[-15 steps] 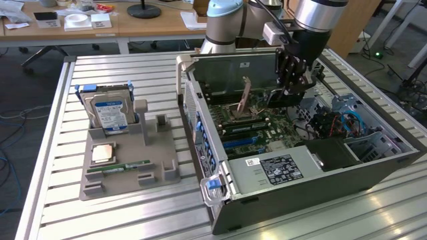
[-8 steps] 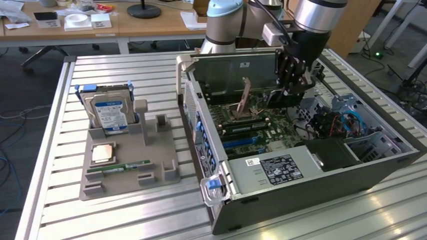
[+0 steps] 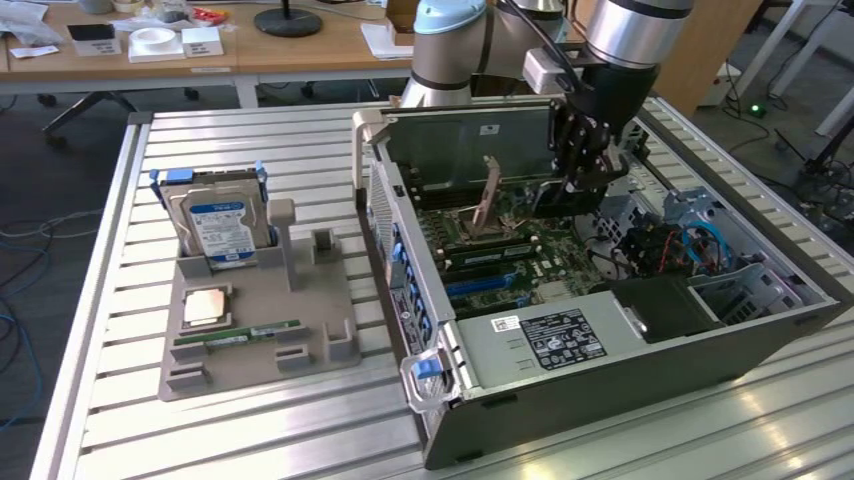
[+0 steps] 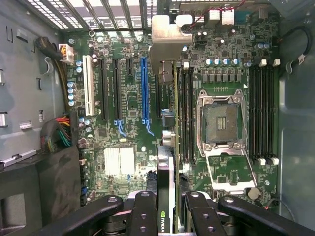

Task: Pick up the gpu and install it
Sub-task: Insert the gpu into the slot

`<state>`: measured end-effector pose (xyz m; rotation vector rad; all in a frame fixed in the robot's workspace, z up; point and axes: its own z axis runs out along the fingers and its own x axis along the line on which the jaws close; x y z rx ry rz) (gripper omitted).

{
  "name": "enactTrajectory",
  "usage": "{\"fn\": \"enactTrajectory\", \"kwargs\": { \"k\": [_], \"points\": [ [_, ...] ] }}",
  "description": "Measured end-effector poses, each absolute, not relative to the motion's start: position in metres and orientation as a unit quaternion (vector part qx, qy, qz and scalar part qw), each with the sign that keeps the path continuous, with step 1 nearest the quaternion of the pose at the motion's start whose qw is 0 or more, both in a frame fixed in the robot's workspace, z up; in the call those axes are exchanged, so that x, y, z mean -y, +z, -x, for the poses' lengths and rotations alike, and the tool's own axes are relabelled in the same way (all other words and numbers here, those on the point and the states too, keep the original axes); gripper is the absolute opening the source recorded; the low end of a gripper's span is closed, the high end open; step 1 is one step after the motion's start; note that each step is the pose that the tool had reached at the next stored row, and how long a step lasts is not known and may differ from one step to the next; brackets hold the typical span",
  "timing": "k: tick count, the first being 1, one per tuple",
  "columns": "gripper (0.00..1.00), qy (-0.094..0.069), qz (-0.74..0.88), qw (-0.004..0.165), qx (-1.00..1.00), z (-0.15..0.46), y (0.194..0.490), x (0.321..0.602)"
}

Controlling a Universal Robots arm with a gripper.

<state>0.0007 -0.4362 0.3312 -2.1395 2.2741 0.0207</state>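
Inside open computer case (image 3: pixel 601 400), above motherboard (image 4: pixel 128 98): tool (image 4: pixel 170 209) partway closed, gripping gpu (image 4: pixel 166 167) edge-on between fingers, metal bracket (image 4: pixel 170 42) at far end.

On my screen I see a silver-grey round metal arm (image 3: pixel 625 30) with a pale blue joint cap (image 3: pixel 447 15). Its black jointed claw (image 4: pixel 170 196) has linked bars (image 4: pixel 88 214) with small round screws (image 4: pixel 145 195); a black cable (image 3: pixel 567 55) hangs near.

Dark gpu (image 4: pixel 166 169), edge-on, over motherboard (image 4: pixel 123 98)
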Motion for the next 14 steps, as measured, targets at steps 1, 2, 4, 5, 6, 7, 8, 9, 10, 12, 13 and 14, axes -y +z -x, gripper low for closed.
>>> {"fn": "enactTrajectory", "kwargs": {
  "k": [1, 2, 4, 5, 6, 7, 8, 9, 10, 12, 13, 14],
  "points": [
    [0.26, 0.007, 0.685, 0.01, -0.728, -0.0004, 0.3307, 0.4362],
    [0.26, 0.006, 0.685, 0.01, -0.728, -0.0001, 0.3301, 0.4362],
    [0.26, 0.006, 0.685, 0.01, -0.728, 0.0003, 0.3288, 0.4362],
    [0.26, 0.006, 0.685, 0.01, -0.728, 0.0007, 0.3281, 0.4362],
    [0.26, 0.006, 0.685, 0.01, -0.728, 0.001, 0.3273, 0.4362],
    [0.26, 0.005, 0.685, 0.011, -0.728, 0.0014, 0.3265, 0.4362],
    [0.26, 0.005, 0.685, 0.011, -0.728, 0.0018, 0.3258, 0.4362],
    [0.26, 0.005, 0.685, 0.011, -0.728, 0.002, 0.3254, 0.4362],
    [0.26, 0.005, 0.685, 0.011, -0.728, 0.0019, 0.3255, 0.4362],
    [0.26, 0.005, 0.685, 0.011, -0.728, 0.002, 0.3254, 0.4362],
    [0.26, 0.005, 0.685, 0.011, -0.728, 0.002, 0.3254, 0.4362],
    [0.26, 0.005, 0.685, 0.011, -0.728, 0.002, 0.3254, 0.4362]
  ]
}}
